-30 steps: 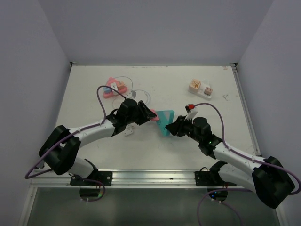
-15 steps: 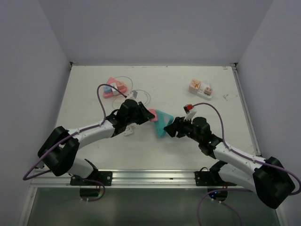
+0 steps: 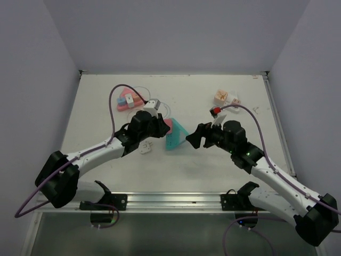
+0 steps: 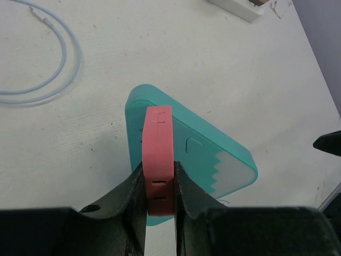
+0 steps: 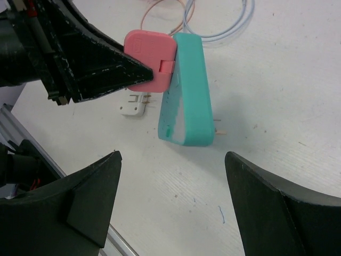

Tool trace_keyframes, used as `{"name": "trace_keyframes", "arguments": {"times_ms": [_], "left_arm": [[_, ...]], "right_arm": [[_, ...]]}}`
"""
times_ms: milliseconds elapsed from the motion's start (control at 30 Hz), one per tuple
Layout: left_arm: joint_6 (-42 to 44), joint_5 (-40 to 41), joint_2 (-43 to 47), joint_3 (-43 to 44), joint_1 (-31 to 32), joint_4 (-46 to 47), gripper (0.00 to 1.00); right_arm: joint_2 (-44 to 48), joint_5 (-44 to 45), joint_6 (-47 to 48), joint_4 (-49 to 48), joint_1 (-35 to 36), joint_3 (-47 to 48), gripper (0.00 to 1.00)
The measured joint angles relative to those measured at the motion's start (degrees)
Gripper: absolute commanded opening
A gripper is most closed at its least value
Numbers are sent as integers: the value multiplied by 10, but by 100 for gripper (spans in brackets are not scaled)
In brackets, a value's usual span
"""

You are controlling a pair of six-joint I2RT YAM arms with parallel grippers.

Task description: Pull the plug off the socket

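Your left claw (image 4: 159, 176) is clenched on the pink flat plastic plug (image 4: 158, 144), one finger pressed against each broad face, near the middle of the white tabletop (image 3: 176, 90). The plug is seated in the edge of the teal rounded triangular plastic socket (image 4: 213, 160) and has not come out of it; from the right wrist view you can see the small pink tab bridging the two where they meet. The socket hangs off the end of the plug, tilted, with two metal pins sticking out of its far face, and you cannot tell whether its lower corner touches the tabletop. Your right claw (image 5: 171, 160) is released, its black fingers (image 5: 85, 197) spread wide with nothing between them, and it sits just to the right of the socket without touching it. A small white two-pin adapter (image 5: 136, 106) lies on the tabletop just below the left claw. A pale blue cable (image 4: 53, 69) loops behind the plug. Farther back, a pink and white block (image 3: 128, 100) rests on the left and a white and orange block (image 3: 226, 98) on the right, both well apart from the socket.
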State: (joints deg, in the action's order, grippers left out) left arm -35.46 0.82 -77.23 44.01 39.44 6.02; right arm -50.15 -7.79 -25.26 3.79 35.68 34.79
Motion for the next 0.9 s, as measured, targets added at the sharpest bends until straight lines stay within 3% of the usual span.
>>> {"name": "trace_keyframes", "arguments": {"times_ms": [300,567,900], "left_arm": [[143,-28,59,0,29,4,0],[209,-51,81,0,50,8,0],[233,-67,93,0,64,34,0]], "right_arm": [[-108,-28,20,101,0,144,81],[-174,-44,22,139,0,176,79],[-197,-54,18,141,0,178,70]]}}
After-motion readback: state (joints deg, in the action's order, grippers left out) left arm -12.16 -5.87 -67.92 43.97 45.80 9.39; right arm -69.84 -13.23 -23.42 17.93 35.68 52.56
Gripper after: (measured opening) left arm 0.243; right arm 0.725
